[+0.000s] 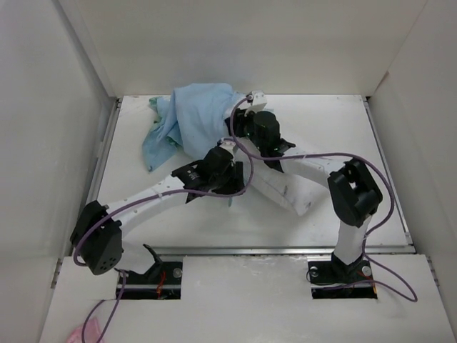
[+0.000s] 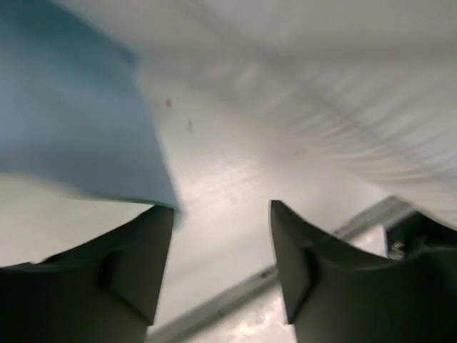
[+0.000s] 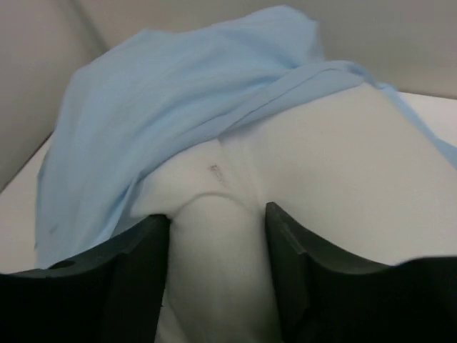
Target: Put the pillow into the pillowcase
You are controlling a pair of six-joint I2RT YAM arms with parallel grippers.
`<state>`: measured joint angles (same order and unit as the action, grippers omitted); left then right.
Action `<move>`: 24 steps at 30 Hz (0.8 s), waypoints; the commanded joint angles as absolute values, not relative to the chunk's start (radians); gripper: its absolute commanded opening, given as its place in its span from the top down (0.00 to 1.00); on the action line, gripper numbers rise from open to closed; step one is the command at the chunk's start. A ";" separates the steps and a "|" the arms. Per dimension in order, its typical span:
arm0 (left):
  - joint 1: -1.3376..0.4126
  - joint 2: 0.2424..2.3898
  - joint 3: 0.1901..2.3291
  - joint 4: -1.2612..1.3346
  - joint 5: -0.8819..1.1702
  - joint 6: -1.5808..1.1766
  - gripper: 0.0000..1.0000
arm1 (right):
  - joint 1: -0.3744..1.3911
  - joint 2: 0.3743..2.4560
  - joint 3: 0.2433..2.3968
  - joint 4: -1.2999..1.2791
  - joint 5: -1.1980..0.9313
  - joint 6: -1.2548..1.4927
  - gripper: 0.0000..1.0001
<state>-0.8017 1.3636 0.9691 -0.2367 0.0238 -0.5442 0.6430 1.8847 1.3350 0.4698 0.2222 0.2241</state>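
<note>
Pillowcase [image 1: 189, 118], top external view: light blue, heaped at the far left of the surface [image 1: 343, 121] and bunched over the far end of the pillow [image 1: 285, 193]. The pillow's near end, white with a pointed corner, lay bare toward the near right. State of task, as judged: begun, not finished. One end was covered or merely draped, and entry into the sleeve could not be confirmed. The bare portion was left to be worked in and the case drawn along the full length. Left arm [image 1: 157, 193] and right arm [image 1: 314, 168] both reached to where cloth met cushion, their fingers hidden under the wrists in this view. Left wrist view, blurred: left fingers [image 2: 136, 271] spread, nothing between them. A blue edge of the pillowcase touched the tip of one finger. The pale ground beyond bore small dark specks, but whether it was pillow or surface could not be told. Right wrist view: right fingers [image 3: 128, 279] set either side of a plump ridge of the pillow, apparently pinching it, with creases running up from the grip. The pillowcase's hem crossed the pillow just beyond the fingertips, and blue cloth covered the far part.
</note>
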 commanded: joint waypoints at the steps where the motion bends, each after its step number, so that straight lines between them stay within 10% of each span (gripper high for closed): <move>1: -0.845 1.359 1.125 -0.414 0.045 -0.536 0.41 | 0.635 1.760 1.260 0.478 -0.062 0.258 0.37; 3: -0.845 1.359 1.198 -0.472 -0.107 -0.535 0.27 | 0.606 1.683 1.249 0.404 -0.193 0.244 0.01; 5: -0.806 1.333 1.270 -0.495 -0.193 -0.525 0.00 | 0.566 1.582 1.279 0.248 -0.304 0.209 0.00; 14: -0.593 1.382 1.312 -0.410 -0.190 -0.555 0.00 | 0.307 1.667 1.511 -0.201 -0.186 0.209 0.00; 24: -0.436 1.808 1.572 -0.380 -0.080 -0.543 0.00 | 0.310 1.778 1.294 -0.180 -0.402 0.210 0.02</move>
